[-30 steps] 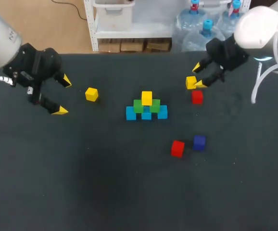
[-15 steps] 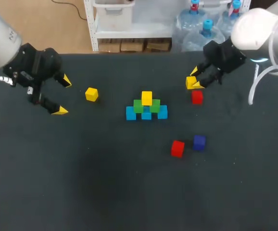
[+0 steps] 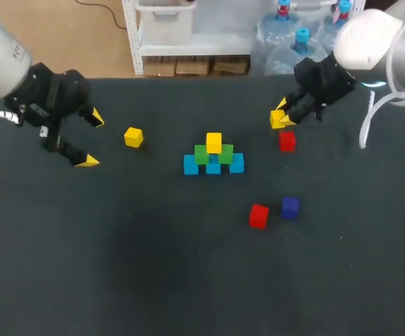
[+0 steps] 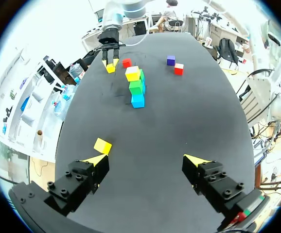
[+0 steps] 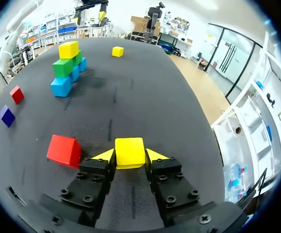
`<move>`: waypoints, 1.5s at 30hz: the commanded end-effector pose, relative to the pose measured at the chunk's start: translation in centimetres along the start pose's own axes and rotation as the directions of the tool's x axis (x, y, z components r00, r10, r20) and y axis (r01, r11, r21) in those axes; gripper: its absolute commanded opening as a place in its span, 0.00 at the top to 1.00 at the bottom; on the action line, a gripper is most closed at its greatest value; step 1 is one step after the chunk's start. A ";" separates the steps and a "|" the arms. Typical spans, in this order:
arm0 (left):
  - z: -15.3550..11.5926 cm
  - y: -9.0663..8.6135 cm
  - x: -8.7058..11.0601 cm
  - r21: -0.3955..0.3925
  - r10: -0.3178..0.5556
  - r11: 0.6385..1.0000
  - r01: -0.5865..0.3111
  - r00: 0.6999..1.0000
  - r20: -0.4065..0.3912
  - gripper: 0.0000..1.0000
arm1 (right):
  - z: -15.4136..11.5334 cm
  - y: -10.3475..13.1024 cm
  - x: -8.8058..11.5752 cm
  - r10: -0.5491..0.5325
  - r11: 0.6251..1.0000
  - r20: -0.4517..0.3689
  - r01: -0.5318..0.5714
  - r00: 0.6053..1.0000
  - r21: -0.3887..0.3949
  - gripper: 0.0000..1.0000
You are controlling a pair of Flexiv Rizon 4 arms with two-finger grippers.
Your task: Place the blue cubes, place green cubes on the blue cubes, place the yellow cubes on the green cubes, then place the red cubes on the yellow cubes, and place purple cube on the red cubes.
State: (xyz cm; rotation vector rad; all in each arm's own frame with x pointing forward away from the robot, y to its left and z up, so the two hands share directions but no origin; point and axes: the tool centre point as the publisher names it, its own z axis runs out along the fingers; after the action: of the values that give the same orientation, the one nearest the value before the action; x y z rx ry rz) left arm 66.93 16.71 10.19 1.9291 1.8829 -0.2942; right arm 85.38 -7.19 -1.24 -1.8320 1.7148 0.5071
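Desk (image 3: 153, 280): flat, dark, matte.
Stack (image 3: 213, 155): mid-desk; blue cubes (image 3: 190, 165) in a row, green cubes (image 3: 202, 153) on them, top yellow cube (image 3: 214, 142) above.
Right jaws: clamped on held yellow cube (image 5: 129, 152), far red cube (image 5: 64, 150) just beside.
Left jaws: apart, empty, near loose yellow cube (image 4: 102, 145).
Near side: near red cube (image 3: 258, 215) beside purple cube (image 3: 290, 206), not touching.

Robot lab: arms (image 3: 6, 56) over black table (image 3: 153, 280)
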 end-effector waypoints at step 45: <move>0.0 0.0 0.1 -0.001 0.004 1.000 -0.004 1.000 0.005 0.00 | -4.0 10.7 -11.3 0.168 0.958 -0.024 -0.157 0.986 0.241 1.00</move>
State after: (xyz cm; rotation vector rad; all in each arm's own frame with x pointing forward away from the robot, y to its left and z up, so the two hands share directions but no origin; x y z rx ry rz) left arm 66.93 16.71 10.19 1.9291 1.8830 -0.2942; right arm 75.49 -1.54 7.05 -1.6646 1.8860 0.4972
